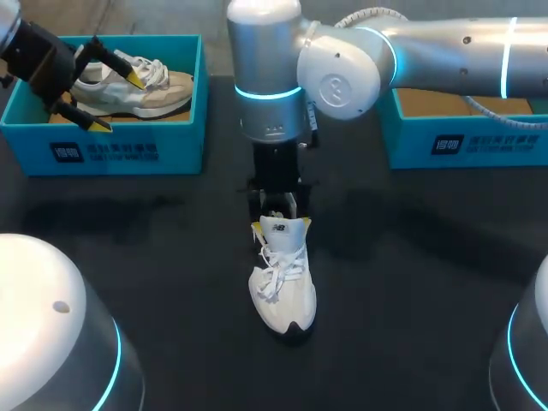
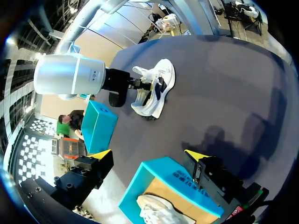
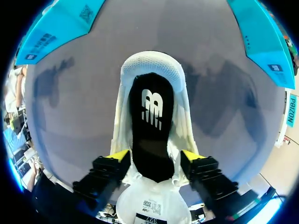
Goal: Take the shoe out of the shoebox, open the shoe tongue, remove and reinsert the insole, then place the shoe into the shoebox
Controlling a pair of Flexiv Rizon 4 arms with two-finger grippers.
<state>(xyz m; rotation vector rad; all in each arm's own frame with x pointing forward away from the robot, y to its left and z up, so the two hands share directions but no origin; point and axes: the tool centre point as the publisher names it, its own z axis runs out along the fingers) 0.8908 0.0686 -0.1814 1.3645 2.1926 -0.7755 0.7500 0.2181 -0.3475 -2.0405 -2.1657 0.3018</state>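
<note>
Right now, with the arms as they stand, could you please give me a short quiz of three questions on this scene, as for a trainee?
1. True or false: the shoe on the table lies inside a shoebox.
2. Choose one. The left gripper hangs over: A the left shoebox; B the shoe on the table; C the right gripper.
3. Fill in: in the right wrist view, the insole inside the shoe is ___ in colour.

Key: 1 false, it stands on the bare tabletop between the boxes; 2 A; 3 black.
</note>
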